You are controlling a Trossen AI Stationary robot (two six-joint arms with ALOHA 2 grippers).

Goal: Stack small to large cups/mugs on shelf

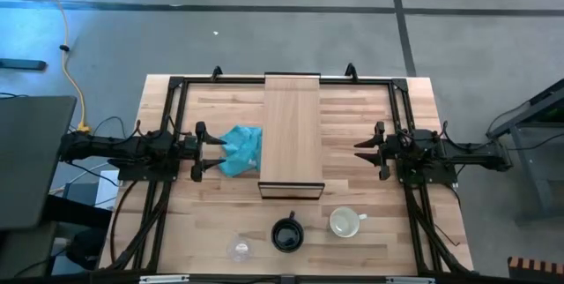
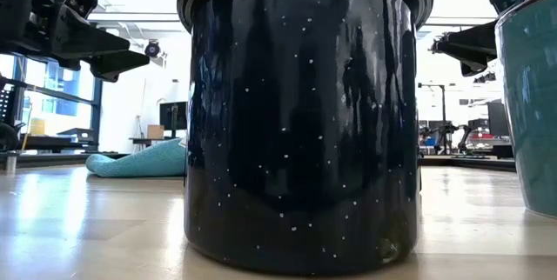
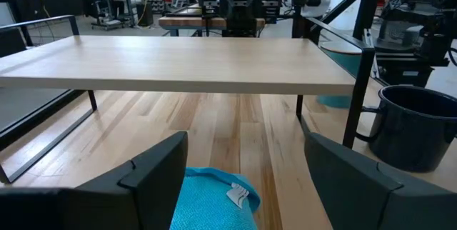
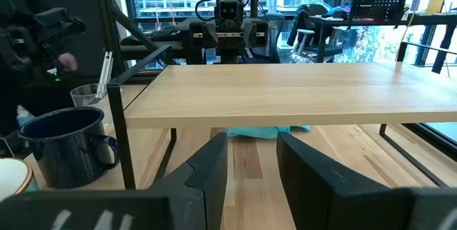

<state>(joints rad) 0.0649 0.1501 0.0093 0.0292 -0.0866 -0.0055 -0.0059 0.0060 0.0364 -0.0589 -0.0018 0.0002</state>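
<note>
The shelf (image 1: 292, 134), a light wood plank on dark legs, stands mid-table. Near the front edge stand the clear glass cup (image 1: 240, 249), the black speckled mug (image 1: 286, 235) and the white mug (image 1: 345, 222), each on its base. The black mug fills the low view (image 2: 305, 115). My left gripper (image 1: 214, 150) hovers open left of the shelf, over a teal cloth (image 1: 242, 148). My right gripper (image 1: 361, 148) hovers open right of the shelf, fingers a little apart. Both are empty.
The teal cloth (image 3: 211, 205) lies on the table under my left gripper's fingers, against the shelf's left side. A black metal frame (image 1: 181, 81) rims the table. The shelf top (image 4: 300, 91) is bare. There is open tabletop between the shelf and the mugs.
</note>
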